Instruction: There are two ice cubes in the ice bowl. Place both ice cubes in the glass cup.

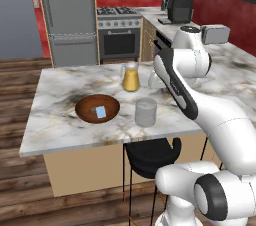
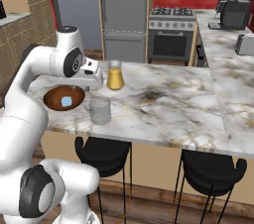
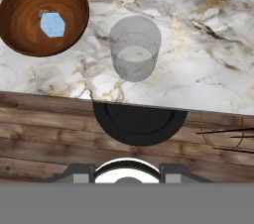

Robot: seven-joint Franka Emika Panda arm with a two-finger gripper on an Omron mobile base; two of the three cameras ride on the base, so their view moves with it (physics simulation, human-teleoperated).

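The white marble tabletop (image 1: 60,125) with grey and gold veins is spreading across the middle of the kitchen, with a brown plank floor (image 3: 44,134) lying below its near edge. A tall steel refrigerator (image 1: 67,15) and a steel oven range (image 1: 119,32) are standing against the far red wall. Black round stools (image 2: 101,153) are sitting under the near edge of the tabletop.

The white arm is reaching up over the near side of the tabletop, and its end effector (image 2: 94,77) is hanging above the tabletop, between the bowl and the pitcher as the right base view shows it. The finger tips are barely showing at the bottom of the hand view, with a wide gap between them, so the end effector is released, and nothing is seen held in it.

The wide, shallow, reddish-brown wooden ice bowl (image 1: 97,108) is resting on the tabletop towards the left. The clear greyish cylindrical glass cup (image 1: 146,112) is standing upright just to the right of the bowl, apart from it and near the front edge. The handled glass pitcher of orange juice (image 1: 131,76) is standing farther back, beyond the cup.

One small pale-blue translucent ice cube (image 3: 52,24) is lying inside the bowl. The cup is looking empty from above.
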